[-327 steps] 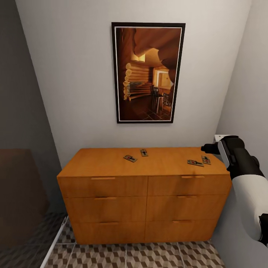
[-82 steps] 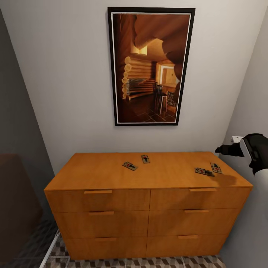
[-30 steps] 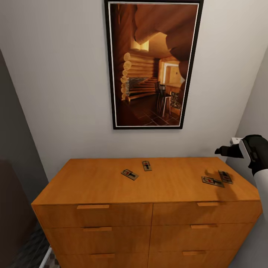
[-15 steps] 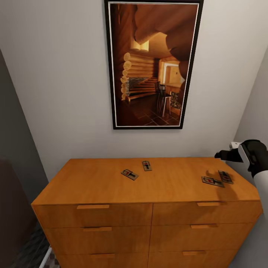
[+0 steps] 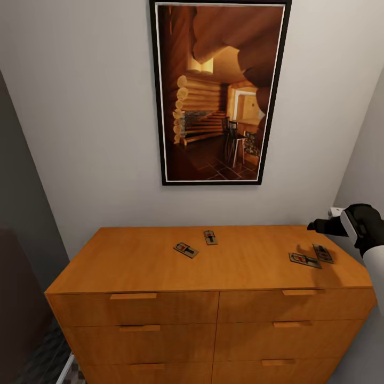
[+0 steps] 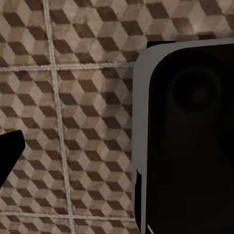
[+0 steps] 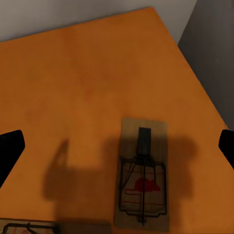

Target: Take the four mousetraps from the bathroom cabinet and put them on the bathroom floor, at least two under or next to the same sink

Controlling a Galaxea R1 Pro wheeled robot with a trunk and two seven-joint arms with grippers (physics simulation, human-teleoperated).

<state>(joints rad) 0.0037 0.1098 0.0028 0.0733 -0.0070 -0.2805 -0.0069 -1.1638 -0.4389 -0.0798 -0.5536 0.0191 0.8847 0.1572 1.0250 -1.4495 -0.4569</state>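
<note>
Four mousetraps lie on the flat top of the orange-brown cabinet (image 5: pixel 160 261). Two sit near the back middle (image 5: pixel 185 249) (image 5: pixel 210 237), two at the right end (image 5: pixel 304 260) (image 5: pixel 323 254). My right gripper (image 5: pixel 314 226) hovers above the right-hand pair, open and holding nothing. In the right wrist view one mousetrap (image 7: pixel 143 192) lies flat just below the gap between the dark fingertips (image 7: pixel 9 146), and the corner of another (image 7: pixel 29 228) shows. The left gripper hangs low over the cube-patterned bathroom floor (image 6: pixel 73 97); one fingertip (image 6: pixel 7 156) sits far out at the frame edge.
A tall framed picture (image 5: pixel 218 96) hangs on the white wall behind the cabinet. A grey wall (image 5: pixel 368 160) closes in right beside the cabinet's right end. Part of my own dark body (image 6: pixel 190 136) shows in the left wrist view.
The right gripper has sunk a little toward the cabinet top over the last second. The camera and the mousetraps have stayed still.
</note>
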